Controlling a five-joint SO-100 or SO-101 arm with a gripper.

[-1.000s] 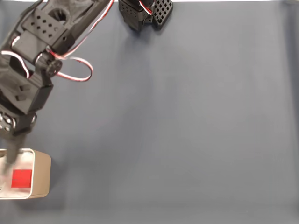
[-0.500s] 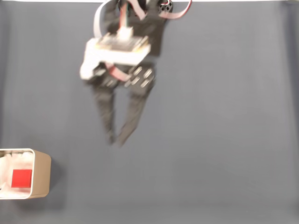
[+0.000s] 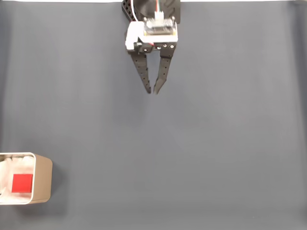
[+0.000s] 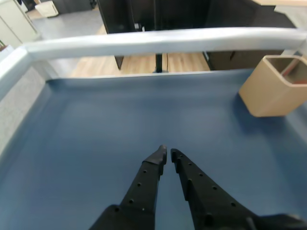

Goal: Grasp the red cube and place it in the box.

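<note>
Cube point(image 3: 22, 183) seated inside box point(image 3: 42, 178), well apart from tool point(image 3: 153, 90), toward fixed view's lower left. Tool nearly closed, empty.

The blue tabletop point(image 3: 216, 143) is lying bare across its middle and right side, giving free passage. The box point(image 3: 42, 178) is sitting at the front left corner in the fixed view, the lone obstacle, well apart from the pincer point(image 3: 152, 91).

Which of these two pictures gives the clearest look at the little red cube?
The fixed view: it looks straight down into the box, so the red cube shows fully on the white inside. In the wrist view the box is seen from the side, with just a sliver of red past its rim.
</note>
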